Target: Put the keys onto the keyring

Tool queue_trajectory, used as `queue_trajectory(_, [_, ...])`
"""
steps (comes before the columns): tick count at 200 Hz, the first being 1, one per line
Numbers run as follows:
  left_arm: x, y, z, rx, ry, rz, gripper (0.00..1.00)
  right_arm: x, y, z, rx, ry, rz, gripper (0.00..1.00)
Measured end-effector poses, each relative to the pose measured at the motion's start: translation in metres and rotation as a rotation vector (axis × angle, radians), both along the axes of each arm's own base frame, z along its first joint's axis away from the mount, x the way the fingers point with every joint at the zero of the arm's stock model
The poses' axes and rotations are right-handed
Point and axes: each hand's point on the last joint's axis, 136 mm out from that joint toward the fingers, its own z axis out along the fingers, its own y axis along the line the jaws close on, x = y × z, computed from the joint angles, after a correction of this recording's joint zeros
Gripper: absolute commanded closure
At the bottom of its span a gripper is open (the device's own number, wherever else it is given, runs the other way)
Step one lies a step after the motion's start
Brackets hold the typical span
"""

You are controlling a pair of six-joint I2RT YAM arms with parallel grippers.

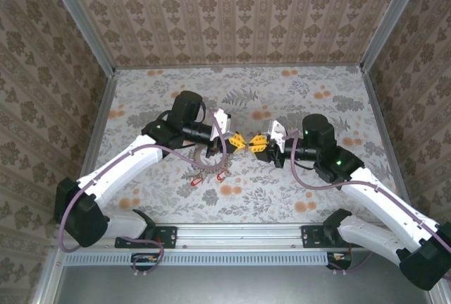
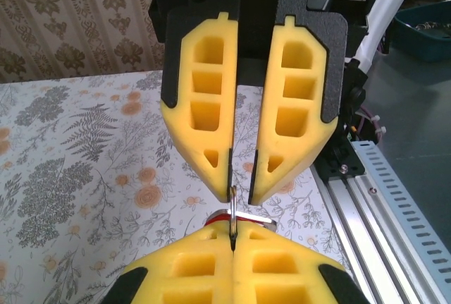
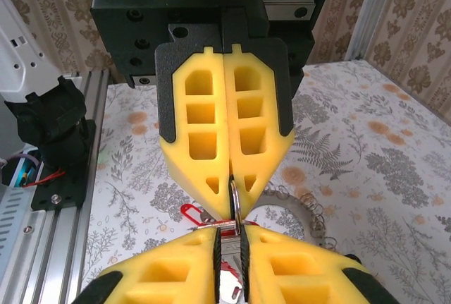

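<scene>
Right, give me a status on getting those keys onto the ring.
Done: no key is clearly threaded; the big ring lies on the table with red keys near it. In hand: the left gripper is shut on a small loop, tip to tip with the right gripper, whose jaws stand slightly apart around something silvery, not gripping it. Left: threading the keys onto the ring.

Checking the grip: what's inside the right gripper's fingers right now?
The right gripper, part open, pinches nothing; a thin ring held by the shut left gripper reaches between its fingertips. Foam fingers hide how deep it sits and whether a key is threaded.
</scene>
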Motion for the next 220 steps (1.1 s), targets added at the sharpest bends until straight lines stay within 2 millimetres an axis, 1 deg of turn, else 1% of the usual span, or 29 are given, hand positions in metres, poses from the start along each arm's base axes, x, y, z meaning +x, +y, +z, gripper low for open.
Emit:
queue_trajectory(45, [-0.0022,-0.0008,0.0001,-0.001,0.001,-0.008,1.0,0.0003,0.0027,-0.0054,-0.005,0.023,0.015,0.88])
queue_trajectory(88, [-0.0022,-0.0009,0.0,-0.001,-0.001,-0.008,1.0,-0.0001,0.0029,-0.0052,-0.003,0.026,0.016,0.87])
queue_trajectory(114, [-0.0021,-0.0009,0.0001,0.0,0.0,-0.008,1.0,-0.0001,0.0029,-0.0051,-0.002,0.026,0.017,0.83])
queue_trajectory(125, [-0.0017,-0.0012,0.0007,0.0,-0.001,-0.008,1.0,-0.0001,0.003,-0.0046,-0.001,0.025,0.017,0.83])
queue_trajectory(128, [-0.0017,-0.0012,0.0009,0.0,-0.003,-0.009,1.0,-0.0001,0.003,-0.0045,-0.001,0.025,0.017,0.83])
queue_trajectory(133, [-0.0017,-0.0012,0.0008,0.001,-0.004,-0.009,1.0,-0.0001,0.003,-0.0045,-0.001,0.025,0.017,0.87])
queue_trajectory(141, [-0.002,-0.0009,0.0005,0.003,-0.003,-0.01,1.0,-0.0001,0.003,-0.0045,0.0,0.027,0.016,1.0])
queue_trajectory(175, [-0.0022,-0.0004,-0.0007,0.007,-0.008,-0.011,1.0,-0.0009,0.0027,-0.0051,-0.001,0.032,0.02,1.0])
queue_trajectory(185, [-0.0026,-0.0003,-0.0011,0.009,-0.007,-0.012,1.0,-0.0013,0.0027,-0.0058,-0.002,0.035,0.021,0.91])
queue_trajectory(194, [-0.0028,-0.0003,-0.0013,0.009,-0.009,-0.014,1.0,-0.0014,0.0026,-0.0058,-0.003,0.035,0.021,0.88])
queue_trajectory(220, [-0.0032,-0.0006,-0.0014,0.007,-0.018,-0.018,1.0,-0.0014,0.0026,-0.0058,-0.003,0.035,0.021,0.87])
